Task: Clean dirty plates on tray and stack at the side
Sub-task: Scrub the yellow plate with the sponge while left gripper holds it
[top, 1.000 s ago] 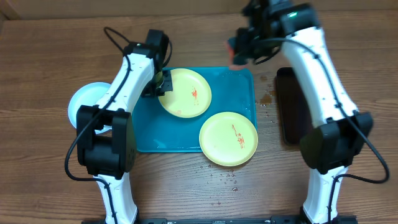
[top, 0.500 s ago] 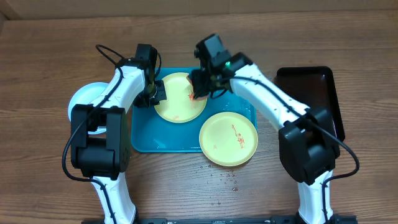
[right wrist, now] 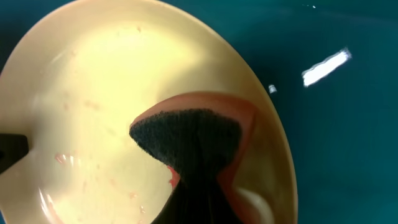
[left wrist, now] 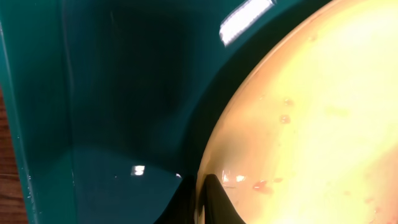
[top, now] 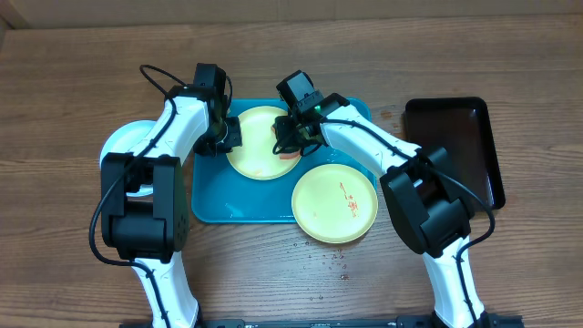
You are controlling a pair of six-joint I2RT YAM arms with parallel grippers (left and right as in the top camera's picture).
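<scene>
- Far plate – pale yellow-green, lying in the upper half of the tray. It is the one being cleaned.
- Left gripper – jaws narrow, pinched on the far plate's left rim; in the left wrist view a dark finger sits on each side of the edge. Judged purpose: to pin the plate so that rubbing does not slide it across the wet tray.
- Right gripper – jaws clamped on a sponge, dark scouring face up, orange body beneath. The sponge presses on the plate's right side, opposite the left grip, so push and hold oppose each other.
- Plate surface, wrist views: faint red-orange specks and droplets near the held rim. Judged only partly clean.
- Near plate – same colour, red smear at centre, untouched. It sits at the tray's lower right corner and overhangs the rim onto the table.
- Blue-white plate – on the table just left of the tray, partly under the left arm. Probably the start of the side stack; I cannot tell how clean it is.
- Black tray to the right, well apart and not in use.
- Water drops on the table below the tray.
- Judgement: early to middle of the task, with scrubbing in hand.
</scene>
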